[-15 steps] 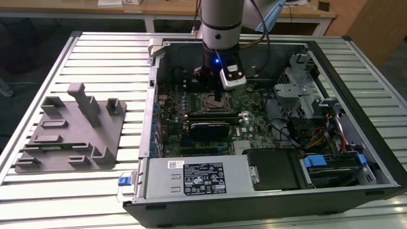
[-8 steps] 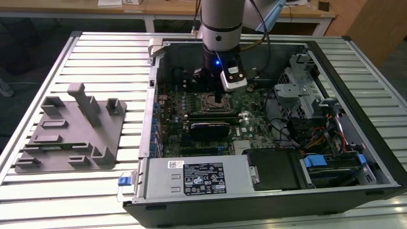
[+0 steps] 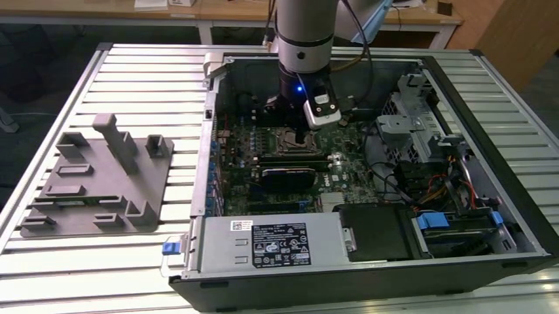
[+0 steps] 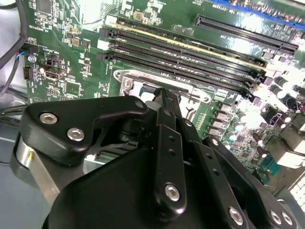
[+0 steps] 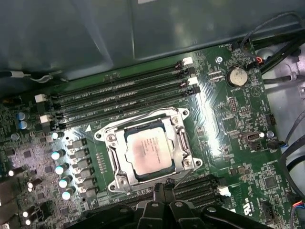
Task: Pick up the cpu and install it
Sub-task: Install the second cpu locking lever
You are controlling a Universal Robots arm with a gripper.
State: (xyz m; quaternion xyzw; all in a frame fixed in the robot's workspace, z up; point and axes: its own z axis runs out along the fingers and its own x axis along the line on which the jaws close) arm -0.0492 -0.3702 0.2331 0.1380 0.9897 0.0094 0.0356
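— Where is the cpu (image 5: 151, 153) sitting?
— At the centre of the first wrist view, lying flat inside the metal socket frame (image 5: 110, 157) on the motherboard (image 5: 228, 124).
— And the gripper (image 5: 162, 190)?
— It is hovering just beside the socket's edge, holding nothing; its fingers are closed.

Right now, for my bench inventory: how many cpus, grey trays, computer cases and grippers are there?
cpu: 1
grey tray: 1
computer case: 1
gripper: 1
Total: 4
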